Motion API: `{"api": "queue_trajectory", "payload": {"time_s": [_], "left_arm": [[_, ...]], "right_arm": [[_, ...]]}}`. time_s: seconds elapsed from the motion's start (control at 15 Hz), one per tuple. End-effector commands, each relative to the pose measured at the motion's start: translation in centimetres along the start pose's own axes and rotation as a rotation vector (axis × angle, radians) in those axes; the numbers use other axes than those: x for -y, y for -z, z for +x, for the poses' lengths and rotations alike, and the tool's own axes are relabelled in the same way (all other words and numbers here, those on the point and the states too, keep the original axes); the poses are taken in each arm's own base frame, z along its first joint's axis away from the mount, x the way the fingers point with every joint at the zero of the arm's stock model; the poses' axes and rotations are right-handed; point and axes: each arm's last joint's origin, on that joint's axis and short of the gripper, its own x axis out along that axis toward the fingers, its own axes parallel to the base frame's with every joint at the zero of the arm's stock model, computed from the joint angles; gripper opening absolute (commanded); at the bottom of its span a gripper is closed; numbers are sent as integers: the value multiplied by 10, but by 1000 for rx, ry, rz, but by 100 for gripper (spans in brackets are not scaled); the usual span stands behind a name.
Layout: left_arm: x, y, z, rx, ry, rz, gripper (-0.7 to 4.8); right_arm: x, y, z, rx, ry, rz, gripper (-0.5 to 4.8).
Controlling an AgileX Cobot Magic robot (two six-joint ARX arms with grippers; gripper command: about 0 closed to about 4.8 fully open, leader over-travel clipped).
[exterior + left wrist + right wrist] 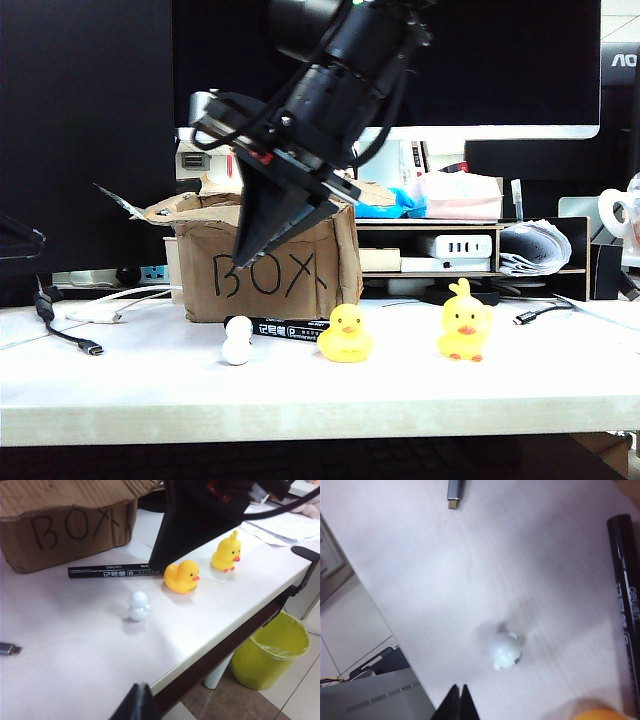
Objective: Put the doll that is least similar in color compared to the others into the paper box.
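Note:
The doll (238, 341) (137, 605) (505, 650) is a tiny white rounded figure standing on the white table in front of the paper box (265, 270) (65, 525), a brown cardboard box marked "BOX". My right gripper (242, 260) (153, 566) (458, 688) hangs shut and empty in the air in front of the box, pointing down, above and slightly behind the doll without touching it. My left gripper (141, 687) is shut with nothing in it near the table's front edge, well short of the doll.
A black marker pen (290, 327) (115, 570) (626, 595) lies in front of the box. A yellow duck (346, 335) (182, 576) and a yellow chick (465, 322) (226, 552) stand to the doll's right. A USB plug (90, 348) (454, 492) lies left. A yellow bin (270, 650) stands on the floor.

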Motion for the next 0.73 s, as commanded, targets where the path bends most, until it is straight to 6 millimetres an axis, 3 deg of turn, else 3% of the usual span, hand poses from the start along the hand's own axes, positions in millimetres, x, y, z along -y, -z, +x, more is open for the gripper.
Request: {"api": "queue_trajectory", "payload": {"time_s": [0.07, 0.13, 0.27, 0.47, 0.73], "left_arm": [[0, -1, 0, 13, 2, 2, -5], [0, -2, 0, 14, 3, 2, -5], [0, -2, 0, 14, 2, 2, -5], [0, -1, 0, 13, 2, 2, -5], [0, -2, 0, 14, 2, 2, -5]], "right_arm": [[-1, 0, 5, -16, 0, -4, 47], [-1, 2, 8, -40, -4, 1, 137], [0, 4, 12, -49, -5, 3, 142], [2, 4, 20, -48, 12, 1, 290], [4, 3, 37, -36, 12, -9, 289]]}}
